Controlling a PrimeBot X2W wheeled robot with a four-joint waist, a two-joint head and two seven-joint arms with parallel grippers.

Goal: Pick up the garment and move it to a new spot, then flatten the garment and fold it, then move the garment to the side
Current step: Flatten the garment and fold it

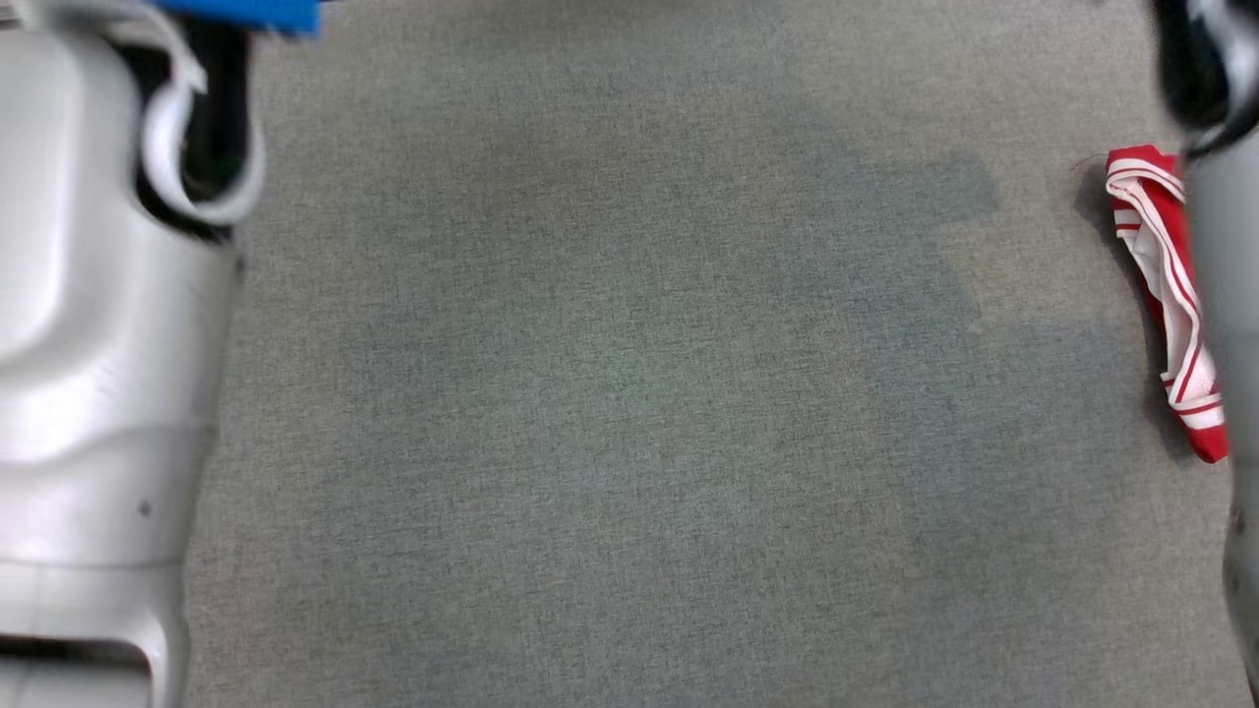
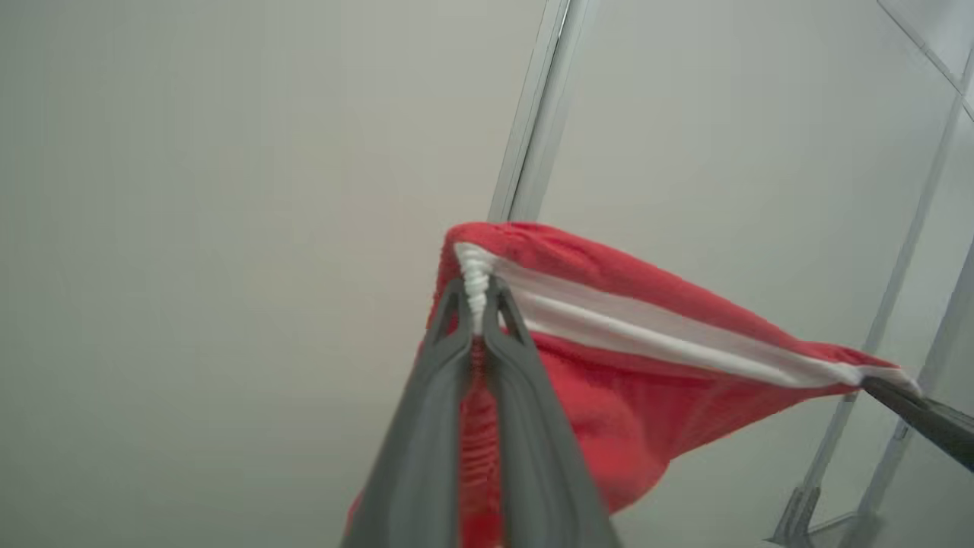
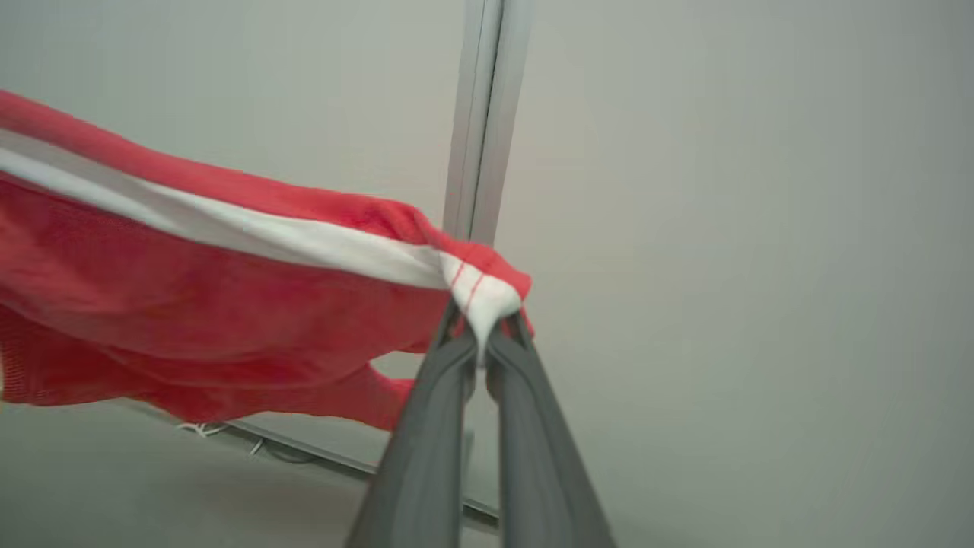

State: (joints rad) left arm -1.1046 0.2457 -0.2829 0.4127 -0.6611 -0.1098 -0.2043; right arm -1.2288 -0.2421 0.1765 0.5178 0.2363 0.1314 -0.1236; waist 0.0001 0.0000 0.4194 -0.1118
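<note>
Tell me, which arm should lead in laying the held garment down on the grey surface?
Probably the left. The left gripper and right gripper both clamp the garment, but a striped cloth lies beside the right forearm, so the left side looks freer.

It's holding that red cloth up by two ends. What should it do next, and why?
Probably lower both arms together toward the grey surface, keeping the pull. The left gripper and right gripper are each shut on one end of the red garment, which hangs stretched between them, ready to lay flat.
</note>
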